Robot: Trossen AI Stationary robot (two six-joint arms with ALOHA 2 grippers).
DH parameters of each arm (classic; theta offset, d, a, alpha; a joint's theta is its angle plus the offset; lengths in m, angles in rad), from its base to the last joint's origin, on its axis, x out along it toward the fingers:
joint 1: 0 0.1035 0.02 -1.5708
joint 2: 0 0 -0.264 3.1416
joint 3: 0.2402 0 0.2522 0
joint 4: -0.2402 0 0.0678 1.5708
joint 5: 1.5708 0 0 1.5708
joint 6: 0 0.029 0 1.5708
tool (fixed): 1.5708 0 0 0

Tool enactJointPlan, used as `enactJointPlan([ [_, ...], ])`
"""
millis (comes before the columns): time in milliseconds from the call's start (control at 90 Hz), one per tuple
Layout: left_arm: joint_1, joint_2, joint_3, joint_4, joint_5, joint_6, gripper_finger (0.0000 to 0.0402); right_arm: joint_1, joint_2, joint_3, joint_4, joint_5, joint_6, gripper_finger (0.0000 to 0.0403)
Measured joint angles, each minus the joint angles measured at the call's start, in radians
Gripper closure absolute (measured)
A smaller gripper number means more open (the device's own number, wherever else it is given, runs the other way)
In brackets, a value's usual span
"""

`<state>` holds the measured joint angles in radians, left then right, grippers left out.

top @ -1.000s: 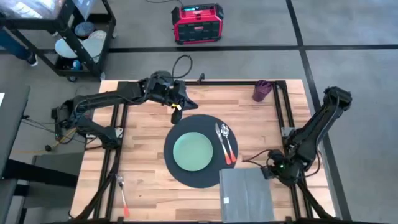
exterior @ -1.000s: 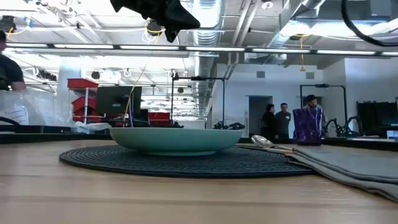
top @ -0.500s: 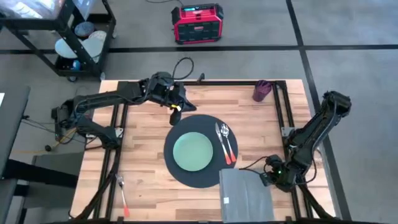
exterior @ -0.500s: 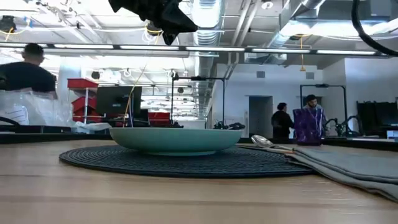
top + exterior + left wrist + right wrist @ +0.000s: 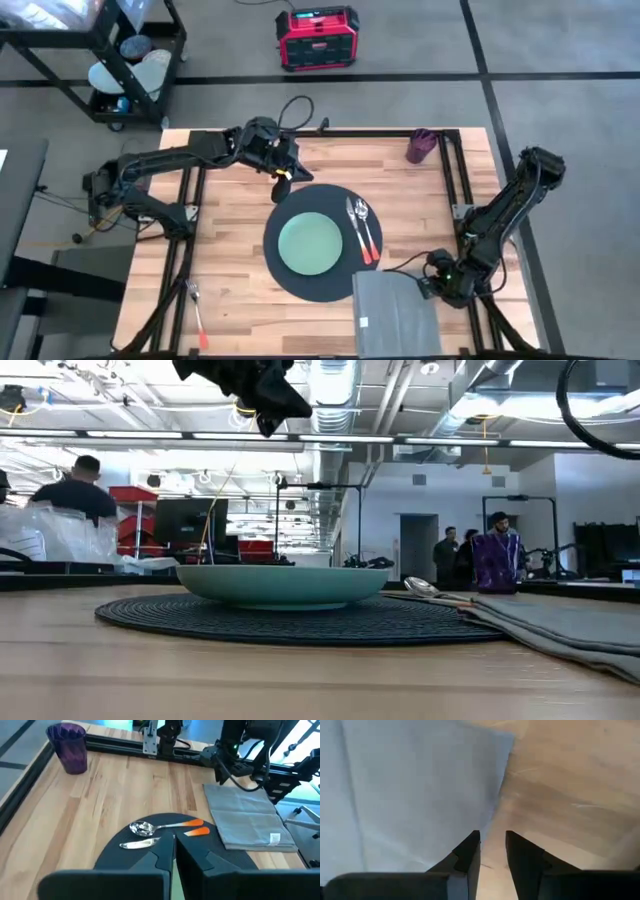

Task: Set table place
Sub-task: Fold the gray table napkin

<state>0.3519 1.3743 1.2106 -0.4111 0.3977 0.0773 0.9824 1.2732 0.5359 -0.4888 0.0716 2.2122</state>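
Note:
The dark round placemat (image 5: 320, 272) lies mid-table on the light-wood table (image 5: 230, 240), with the pale green plate (image 5: 310, 243) on it. An orange-handled spoon and knife (image 5: 361, 227) lie on the mat's right part. The grey folded napkin (image 5: 395, 315) lies flat at the near edge, overlapping the mat. My left gripper (image 5: 285, 172) hovers shut above the mat's far-left rim, high over the table (image 5: 262, 400). My right gripper (image 5: 432, 285) is low at the napkin's right edge (image 5: 497, 805), slightly open, one finger over the cloth and one over bare wood.
A purple cup (image 5: 421, 146) stands at the far right of the table. An orange-handled fork (image 5: 197, 312) lies near the front left. Black frame rails (image 5: 455, 175) run along the table's sides. A red box (image 5: 317, 37) and a black cart (image 5: 120, 60) stand on the floor beyond.
My right gripper has moved toward the table's near edge and a little left, coming down to the napkin's right edge, then held still. Napkin, plate and cutlery have not moved.

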Motion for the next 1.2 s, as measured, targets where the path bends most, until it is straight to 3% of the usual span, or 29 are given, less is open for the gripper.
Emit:
enactJointPlan([
  [122,0.0,0.0,-0.001,0.004,0.004,0.032,0.0401,-0.003,-0.002,0.05,0.099,0.076,0.04,0.0307],
  [367,0.001,0.001,-0.002,0.006,0.016,0.06,0.0401,-0.016,0.092,0.042,0.106,-0.005,0.033,0.0276],
  [633,-0.001,0.001,-0.003,0.003,0.016,0.053,0.0401,-0.025,0.139,0.044,0.136,-0.047,0.026,0.0271],
  [756,-0.003,0.001,-0.003,-0.003,0.016,0.052,0.0402,-0.02,0.106,0.041,0.158,-0.002,0.027,0.0271],
  [989,-0.004,0.001,-0.003,-0.003,0.016,0.056,0.0401,-0.007,0.058,0.111,-0.036,0.002,0.039,0.0271],
  [1089,-0.004,0.001,-0.003,-0.006,0.016,0.052,0.0401,0.003,0.068,0.116,-0.088,-0.07,0.039,0.0271],
  [1200,-0.004,0.001,-0.003,-0.037,0.016,0.051,0.0402,0.01,0.089,0.113,-0.078,-0.071,0.035,0.0271],
])
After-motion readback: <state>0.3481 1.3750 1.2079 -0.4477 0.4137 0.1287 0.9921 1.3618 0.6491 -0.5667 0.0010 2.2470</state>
